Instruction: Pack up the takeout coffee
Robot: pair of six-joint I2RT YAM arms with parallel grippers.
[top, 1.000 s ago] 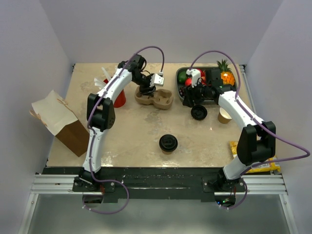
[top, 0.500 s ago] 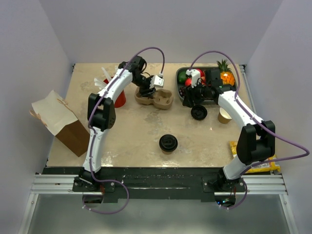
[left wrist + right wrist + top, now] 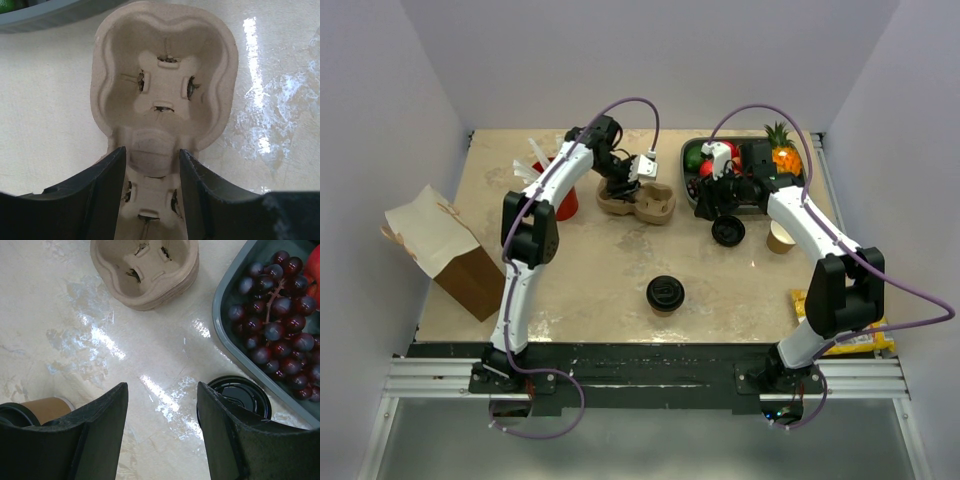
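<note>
The takeout coffee (image 3: 664, 293), a tan cup under a black lid, stands alone near the table's front middle. It also shows at the lower left edge of the right wrist view as the takeout coffee (image 3: 45, 409). My left gripper (image 3: 623, 186) hangs over the pulp cup carrier (image 3: 640, 203) at the back. In the left wrist view the left gripper (image 3: 152, 150) is open. Its fingers stand either side of the raised middle of the carrier (image 3: 165, 95), with thin gaps showing. My right gripper (image 3: 162, 385) is open over bare table, nothing between its fingers.
A loose black lid (image 3: 727, 231) lies by the right finger, and a lidless tan cup (image 3: 780, 237) stands further right. Behind them is the grey fruit tray (image 3: 692, 150) holding grapes (image 3: 275, 315). A red cup (image 3: 566, 204) stands left of the carrier. A brown paper bag (image 3: 450, 255) lies at far left.
The left wrist has shifted very slightly over the carrier. The right arm and the cups have not moved.
</note>
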